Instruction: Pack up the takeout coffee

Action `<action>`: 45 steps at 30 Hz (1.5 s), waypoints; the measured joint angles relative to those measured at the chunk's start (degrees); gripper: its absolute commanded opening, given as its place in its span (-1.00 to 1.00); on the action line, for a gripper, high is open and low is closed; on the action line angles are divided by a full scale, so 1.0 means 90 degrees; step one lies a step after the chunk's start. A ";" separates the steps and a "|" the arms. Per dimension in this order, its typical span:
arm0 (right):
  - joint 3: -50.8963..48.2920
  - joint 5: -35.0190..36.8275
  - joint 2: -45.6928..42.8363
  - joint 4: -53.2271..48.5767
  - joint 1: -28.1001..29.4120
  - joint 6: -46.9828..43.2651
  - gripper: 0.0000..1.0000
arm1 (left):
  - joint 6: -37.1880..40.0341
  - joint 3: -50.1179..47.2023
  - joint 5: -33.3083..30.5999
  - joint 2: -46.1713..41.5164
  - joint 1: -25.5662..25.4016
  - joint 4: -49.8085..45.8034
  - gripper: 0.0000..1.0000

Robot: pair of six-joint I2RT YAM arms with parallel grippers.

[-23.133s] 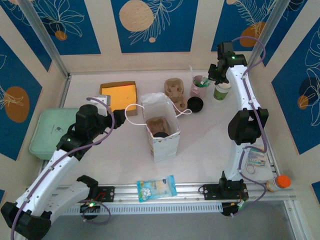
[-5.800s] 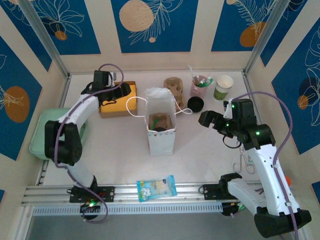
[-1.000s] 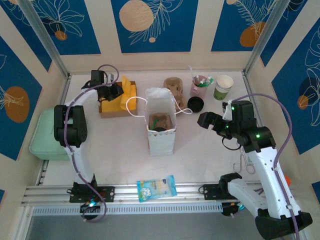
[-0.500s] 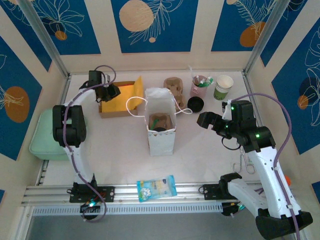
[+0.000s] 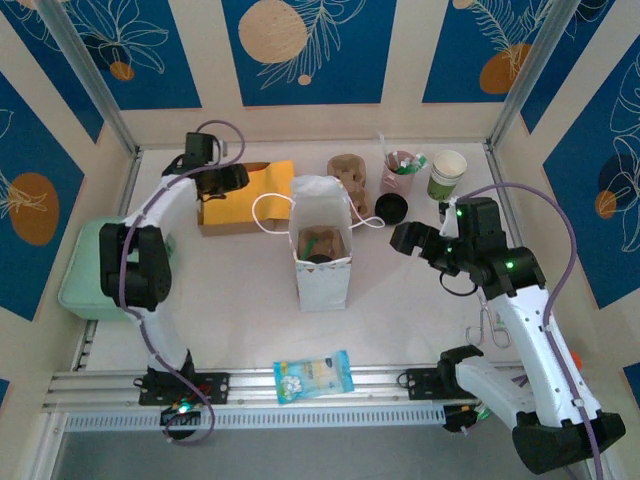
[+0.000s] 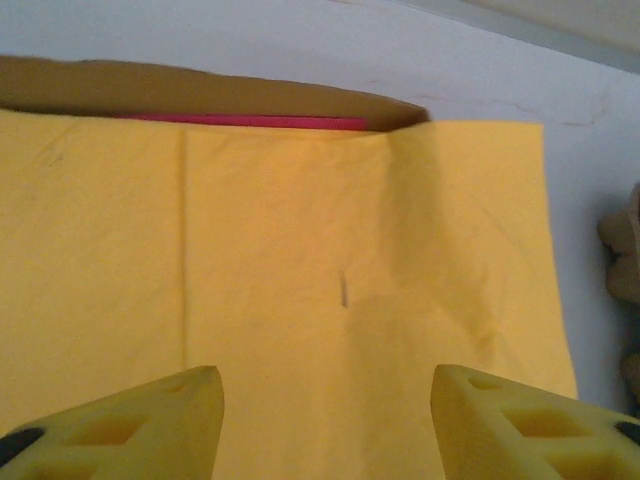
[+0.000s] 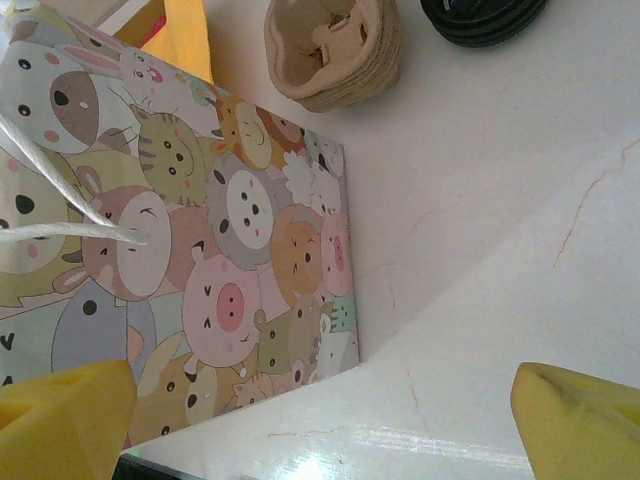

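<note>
A stack of empty green-sided paper cups with white rims stands at the back right of the table. A stack of brown pulp carriers (image 5: 348,178) (image 7: 335,50) sits behind the cartoon-animal paper bag (image 5: 322,255) (image 7: 200,250). The bag stands open, with a carrier and the dark-lidded takeout coffee inside. My right gripper (image 5: 402,238) (image 7: 325,425) hovers open, right of the bag, with nothing between its fingers. My left gripper (image 5: 234,178) (image 6: 327,400) is open above a yellow sheet (image 5: 258,190) (image 6: 300,280) that lies over a brown box (image 5: 212,218).
A pink cup with stirrers (image 5: 398,172) and a round black lid (image 5: 390,208) (image 7: 485,15) sit left of the paper cups. A green tray (image 5: 90,265) lies at the left edge. A snack packet (image 5: 313,375) rests on the front rail.
The yellow sheet, held upright by the left gripper, has dropped flat toward the right over the box edge. The left gripper opened and let it go. The right arm moved away from the paper cups.
</note>
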 measured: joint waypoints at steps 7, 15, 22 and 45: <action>0.0002 0.0002 -0.0095 0.0049 0.0049 -0.0034 0.99 | 0.1071 -0.0304 -0.1328 -0.0117 -0.1302 -0.0063 0.27; 0.0262 -0.0005 -0.0301 0.0085 0.0049 -0.0100 0.99 | 0.2008 -0.1256 -0.2166 -0.0199 -0.1892 0.0238 0.32; 0.0267 -0.0053 -0.0143 0.0095 0.0087 -0.0092 0.99 | 0.2380 -0.1348 -0.2577 -0.0197 -0.2076 0.0515 0.33; 0.0277 -0.0068 -0.0126 0.0095 0.0131 -0.0075 0.99 | 0.3079 -0.0651 -0.3288 0.0763 -0.2489 0.0731 0.13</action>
